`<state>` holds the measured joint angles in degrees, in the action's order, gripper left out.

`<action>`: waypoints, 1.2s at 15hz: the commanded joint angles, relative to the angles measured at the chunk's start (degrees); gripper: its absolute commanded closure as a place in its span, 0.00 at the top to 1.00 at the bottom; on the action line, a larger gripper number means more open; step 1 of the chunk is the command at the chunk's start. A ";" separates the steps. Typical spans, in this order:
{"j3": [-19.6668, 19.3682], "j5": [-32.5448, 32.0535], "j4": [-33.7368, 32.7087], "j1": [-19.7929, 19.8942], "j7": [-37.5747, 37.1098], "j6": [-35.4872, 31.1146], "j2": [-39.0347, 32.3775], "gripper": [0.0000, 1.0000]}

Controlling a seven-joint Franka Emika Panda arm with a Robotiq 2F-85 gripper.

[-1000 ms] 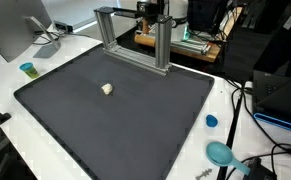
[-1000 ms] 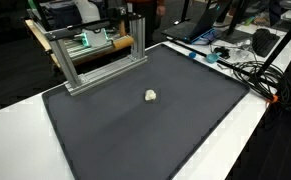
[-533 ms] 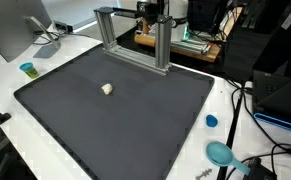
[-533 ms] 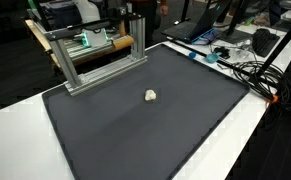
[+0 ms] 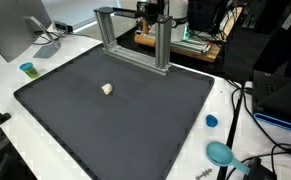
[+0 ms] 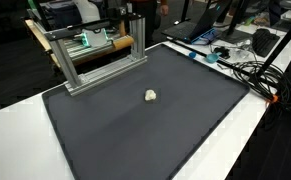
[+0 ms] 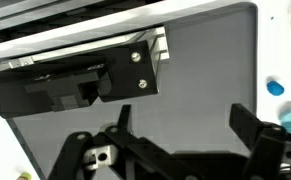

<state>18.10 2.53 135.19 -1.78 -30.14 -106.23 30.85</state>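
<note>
A small off-white lump [image 5: 107, 89] [image 6: 151, 96] lies alone on the dark grey mat [image 5: 135, 120] [image 6: 155, 130], near its middle. In the wrist view my gripper [image 7: 185, 125] hangs high above the mat, its two black fingers [image 7: 122, 118] wide apart with only bare mat between them. It is open and holds nothing. The lump does not show between the fingers. I cannot make out the gripper clearly in either exterior view.
An aluminium frame [image 5: 135, 35] [image 6: 95, 55] [image 7: 105, 60] stands at the mat's back edge. A blue cap [image 5: 211, 121] [image 7: 275, 87] and a teal scoop [image 5: 220, 153] sit on the white table beside cables [image 6: 250, 65]. A small teal cup [image 5: 27, 69] and a monitor [image 5: 13, 30] stand at another side.
</note>
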 commanded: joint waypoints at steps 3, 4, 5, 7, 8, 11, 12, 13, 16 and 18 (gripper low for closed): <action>-0.81 -0.48 -0.13 -0.98 -0.42 0.13 -0.20 1.00; -0.81 -0.48 -0.12 -0.98 -0.42 0.13 -0.20 1.00; -0.81 -0.48 -0.12 -0.98 -0.42 0.13 -0.20 1.00; -0.81 -0.48 -0.12 -0.98 -0.42 0.13 -0.20 1.00; -0.81 -0.48 -0.12 -0.98 -0.42 0.13 -0.20 1.00; -0.81 -0.48 -0.12 -0.98 -0.42 0.13 -0.20 1.00; -0.81 -0.48 -0.12 -0.98 -0.42 0.13 -0.20 1.00; -0.59 -3.08 1.20 -0.24 -0.17 -3.40 1.28 1.00; -4.49 -5.82 5.71 -0.35 6.63 -14.67 4.02 1.00; -7.71 -3.95 9.39 -1.65 12.01 -19.63 5.42 1.00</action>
<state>14.82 -2.13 138.43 -1.73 -25.04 -119.03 32.34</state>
